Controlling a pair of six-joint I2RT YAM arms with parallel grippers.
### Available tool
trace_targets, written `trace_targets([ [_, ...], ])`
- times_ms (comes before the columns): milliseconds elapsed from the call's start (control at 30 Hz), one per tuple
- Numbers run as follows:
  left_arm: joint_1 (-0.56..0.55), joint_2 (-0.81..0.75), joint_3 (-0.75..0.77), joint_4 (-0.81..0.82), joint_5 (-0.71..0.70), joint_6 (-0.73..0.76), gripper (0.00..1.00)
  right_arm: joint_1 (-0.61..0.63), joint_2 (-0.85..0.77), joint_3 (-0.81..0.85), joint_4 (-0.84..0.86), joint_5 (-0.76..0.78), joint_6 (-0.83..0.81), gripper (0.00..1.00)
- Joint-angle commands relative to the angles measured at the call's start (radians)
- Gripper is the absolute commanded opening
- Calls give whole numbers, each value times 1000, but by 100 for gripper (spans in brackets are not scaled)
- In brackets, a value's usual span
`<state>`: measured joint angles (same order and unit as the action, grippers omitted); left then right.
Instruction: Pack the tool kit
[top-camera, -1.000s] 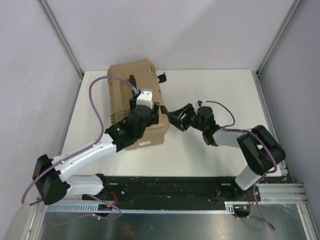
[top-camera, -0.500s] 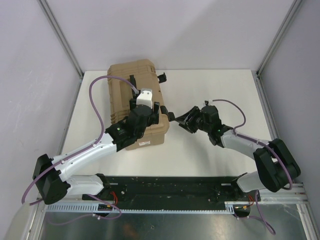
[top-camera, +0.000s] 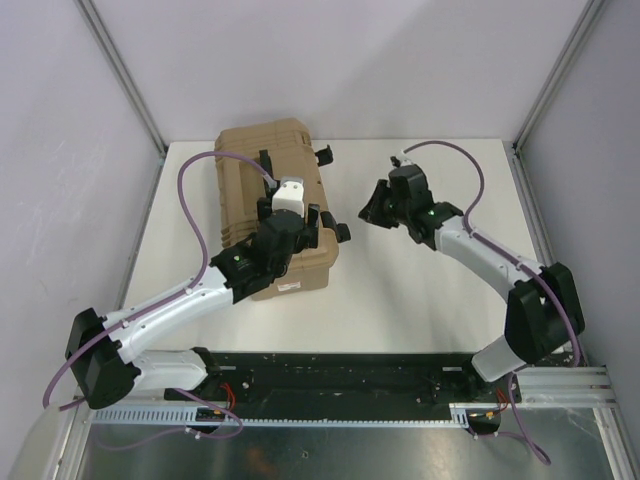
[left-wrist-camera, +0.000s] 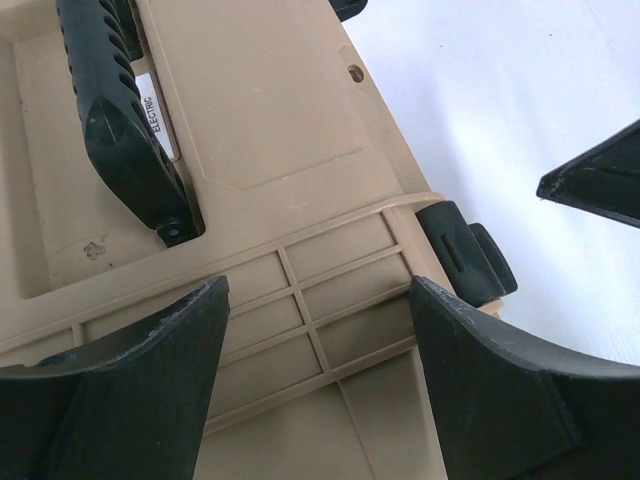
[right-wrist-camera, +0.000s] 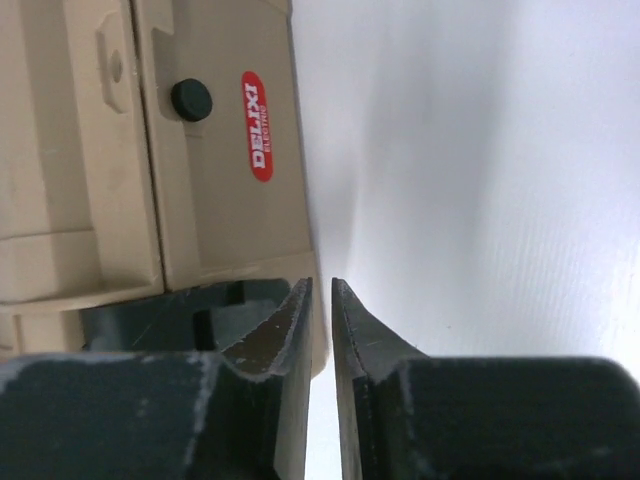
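The left gripper (left-wrist-camera: 318, 300) hangs released, its two black fingers spread wide and gripping nothing, poised low over the ribbed near end of the large tan plastic toolbox (top-camera: 262, 150); that wide stance probably suits pressing down on the lid or straddling a fitting rather than picking anything up. Just off its right finger the stubby black plastic latch (left-wrist-camera: 462, 255) juts out past the box edge, and it appears not yet snapped down, so this corner is likely where the next work lies. Further up the lid the long black moulded carry handle (left-wrist-camera: 115, 110) lies folded flat in its recess, which keeps the top clear for the arm above it. The right gripper (right-wrist-camera: 322, 290) has its fingers drawn almost together with only a thin slit between them and nothing in it; it hovers over the white table (top-camera: 420, 300), apart from the box and to its right, perhaps narrowed to make a firm tip for pushing a latch. From its wrist view the box's side wall shows a red oval brand label (right-wrist-camera: 257, 125) and a small round black knob (right-wrist-camera: 190, 99). The toolbox sits at the back left of the table with its lid down, so whatever is packed inside cannot be seen
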<state>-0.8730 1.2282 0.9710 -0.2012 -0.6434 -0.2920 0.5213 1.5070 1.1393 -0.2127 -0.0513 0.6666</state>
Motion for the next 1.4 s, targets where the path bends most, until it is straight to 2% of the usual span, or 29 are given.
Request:
trace_targets([
  [0,-29,62,-56,-242,123,-43,80,5,96,128,-192,27,-164,12],
  [67,-29,62,-56,-241,122,-44,80,14,136,185,-258,43,-200,4],
  [133,-30,62,-55,-242,124,-44,80,24,171,234,-311,65,-227,1],
  [367,-29,52,-62,-240,123,-51,80,77,264,402,-444,87,-306,0],
  [500,-29,50,-68,-240,126,-62,80,95,317,473,-488,49,-307,0],
  [700,-28,57,-72,-240,144,-73,78,99,349,476,-491,-25,-289,0],
  [1000,-28,76,-76,-239,183,-80,76,132,377,472,-506,-40,-290,0],
  [1367,-28,98,-106,-205,321,-77,68,166,433,426,-418,-109,-255,0],
])
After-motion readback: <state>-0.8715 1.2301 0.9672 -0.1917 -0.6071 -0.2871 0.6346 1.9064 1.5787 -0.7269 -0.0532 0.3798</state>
